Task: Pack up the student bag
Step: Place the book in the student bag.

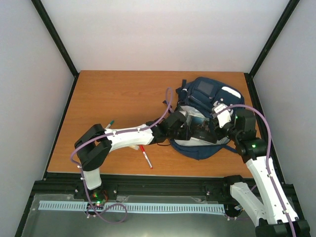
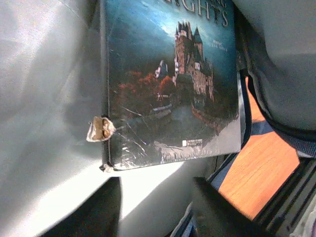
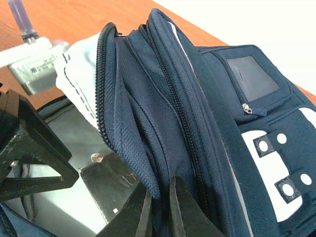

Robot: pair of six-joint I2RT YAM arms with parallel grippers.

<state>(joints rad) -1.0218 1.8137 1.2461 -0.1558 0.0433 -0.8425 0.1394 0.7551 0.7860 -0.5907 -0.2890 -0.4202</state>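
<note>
A book [image 2: 168,84] is laid in the student bag [image 1: 212,91] (pinched by the right claw [image 3: 160,187]); left claw [image 2: 157,187] released, red pen [image 1: 146,158] unpacked.

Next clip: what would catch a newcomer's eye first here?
The big navy bag at the table's right, unzipped, with both arms meeting at its mouth; the right jaws are pinched shut on its rim, holding it open. Inside, on the grey lining, lies a book with a castle on its cover, just beyond the left jaws, which stand open. A red pen lies loose on the table beside the left arm.
</note>
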